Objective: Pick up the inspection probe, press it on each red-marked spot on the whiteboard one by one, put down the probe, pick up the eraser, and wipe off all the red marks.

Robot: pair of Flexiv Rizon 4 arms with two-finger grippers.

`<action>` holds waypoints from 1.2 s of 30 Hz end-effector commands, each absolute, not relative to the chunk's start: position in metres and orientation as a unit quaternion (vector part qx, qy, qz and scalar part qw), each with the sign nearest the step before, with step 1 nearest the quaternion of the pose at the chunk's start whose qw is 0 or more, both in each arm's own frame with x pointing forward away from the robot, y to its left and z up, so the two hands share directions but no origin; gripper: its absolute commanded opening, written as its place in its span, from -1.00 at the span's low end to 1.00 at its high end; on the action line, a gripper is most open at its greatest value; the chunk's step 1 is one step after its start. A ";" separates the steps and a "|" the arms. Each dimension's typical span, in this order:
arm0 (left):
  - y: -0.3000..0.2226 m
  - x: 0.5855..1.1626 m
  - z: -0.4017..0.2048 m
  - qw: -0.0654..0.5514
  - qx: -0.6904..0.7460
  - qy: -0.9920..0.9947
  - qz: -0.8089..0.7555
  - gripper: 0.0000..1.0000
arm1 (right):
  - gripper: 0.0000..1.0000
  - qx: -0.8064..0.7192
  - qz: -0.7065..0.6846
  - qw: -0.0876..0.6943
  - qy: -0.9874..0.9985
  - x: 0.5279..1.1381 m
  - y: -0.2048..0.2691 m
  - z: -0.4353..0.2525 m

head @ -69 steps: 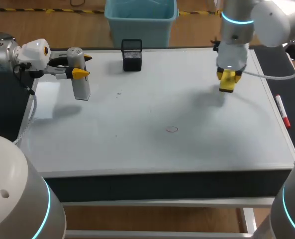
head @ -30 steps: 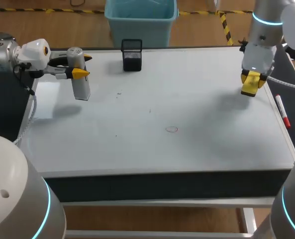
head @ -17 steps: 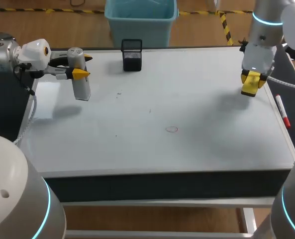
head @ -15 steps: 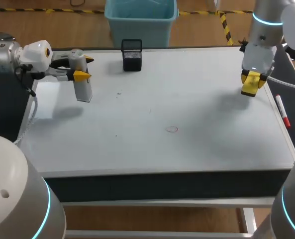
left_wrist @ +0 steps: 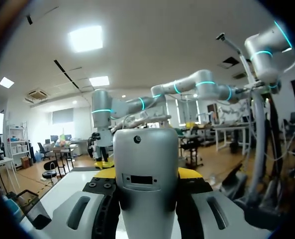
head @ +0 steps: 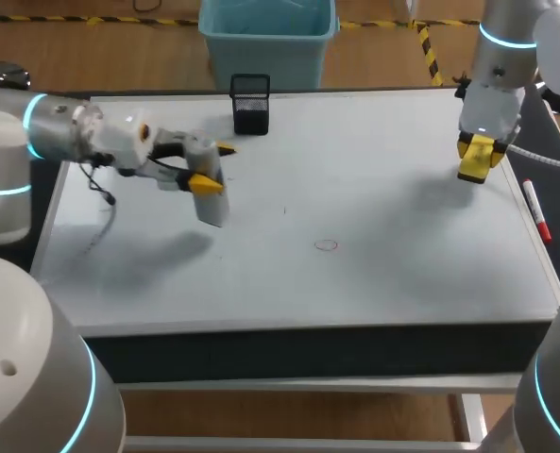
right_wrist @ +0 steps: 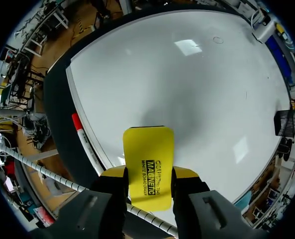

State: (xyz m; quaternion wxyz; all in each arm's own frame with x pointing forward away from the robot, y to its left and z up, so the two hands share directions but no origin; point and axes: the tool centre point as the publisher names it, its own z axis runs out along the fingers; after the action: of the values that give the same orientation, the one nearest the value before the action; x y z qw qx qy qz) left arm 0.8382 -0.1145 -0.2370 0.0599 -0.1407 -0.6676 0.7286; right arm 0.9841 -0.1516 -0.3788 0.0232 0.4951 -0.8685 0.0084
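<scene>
- Mesh cup [head: 250,104]: black, at rear edge of whiteboard [head: 374,274]; contents not discernible.
- Inspection probe [head: 212,203]: silver-grey, pinched in left pincer [head: 213,168]; front-left of cup, over board.
- Eraser [right_wrist: 148,159]: yellow, pinched in right pincer [head: 475,156]; well right of cup.
- Red mark [head: 327,245]: small ring on board, front-right of cup, well apart from both pincers.

the whiteboard [head: 374,198] is smooth and glossy, the probe [head: 213,206] satin silver, the eraser [right_wrist: 148,154] matt yellow plastic

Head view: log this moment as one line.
left tool shut on probe | right tool shut on eraser | red mark on whiteboard, probe apart from it
</scene>
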 end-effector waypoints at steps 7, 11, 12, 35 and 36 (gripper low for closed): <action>-0.197 0.808 -0.233 0.084 -0.183 -0.655 0.728 -1.00 | -1.00 0.496 0.010 0.024 -0.868 0.984 -0.152 -0.378; -0.223 0.800 -0.235 0.095 -0.197 -0.651 0.727 -1.00 | -1.00 0.496 0.010 0.024 -0.868 0.984 -0.152 -0.378; -0.229 0.799 -0.235 0.100 -0.202 -0.649 0.726 -1.00 | -1.00 0.496 0.010 0.024 -0.868 0.984 -0.152 -0.378; -0.287 0.815 -0.267 0.141 -0.192 -0.644 0.727 -1.00 | -1.00 0.496 0.010 0.024 -0.868 0.984 -0.152 -0.378; -0.289 0.815 -0.268 0.142 -0.192 -0.644 0.727 -1.00 | -1.00 0.496 0.010 0.024 -0.868 0.984 -0.152 -0.378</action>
State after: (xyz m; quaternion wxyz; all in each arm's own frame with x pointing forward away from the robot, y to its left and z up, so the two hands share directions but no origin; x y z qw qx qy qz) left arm 0.8098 -0.2837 -0.2635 0.1356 -0.1869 -0.6494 0.7245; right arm 0.9840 -0.1517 -0.3788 0.0230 0.4951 -0.8685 0.0084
